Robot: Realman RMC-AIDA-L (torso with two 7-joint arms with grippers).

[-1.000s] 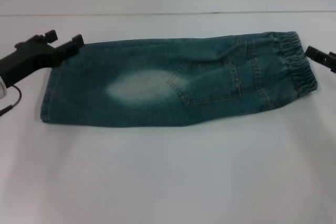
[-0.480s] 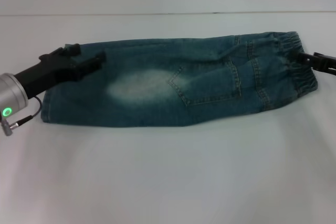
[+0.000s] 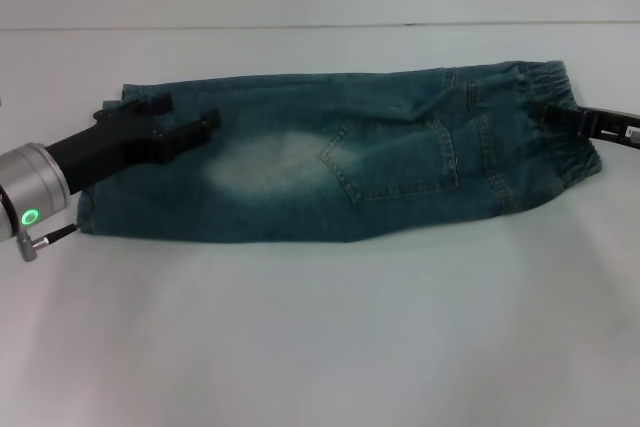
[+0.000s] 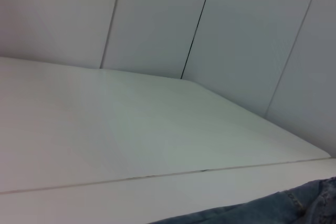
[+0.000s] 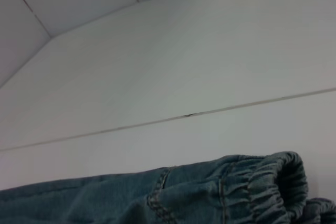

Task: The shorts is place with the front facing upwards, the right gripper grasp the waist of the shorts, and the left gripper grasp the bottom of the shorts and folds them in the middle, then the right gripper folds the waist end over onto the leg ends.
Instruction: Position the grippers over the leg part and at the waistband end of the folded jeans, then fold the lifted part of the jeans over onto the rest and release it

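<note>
Where the shorts [image 3: 340,152] are laid out, a white table [image 3: 320,327] is seen, with a thin dark line [image 3: 300,26] across its far part and pale wall panels [image 4: 157,19] behind it in the wrist views. The shorts are spread long and flat across the table, folded in half, with a pale patch [image 3: 265,167] and a stitched pocket [image 3: 395,159] facing up. The left gripper [image 3: 185,119] is held over the leg ends [image 3: 95,187] at the robot's left, and its two black fingers are spread apart with nothing held. The right gripper [image 3: 560,119] is placed at the waist [image 3: 565,127] on the right, and most of it is cut off by the edge of the head view. Whether its fingers are closed on the cloth cannot be told.
</note>
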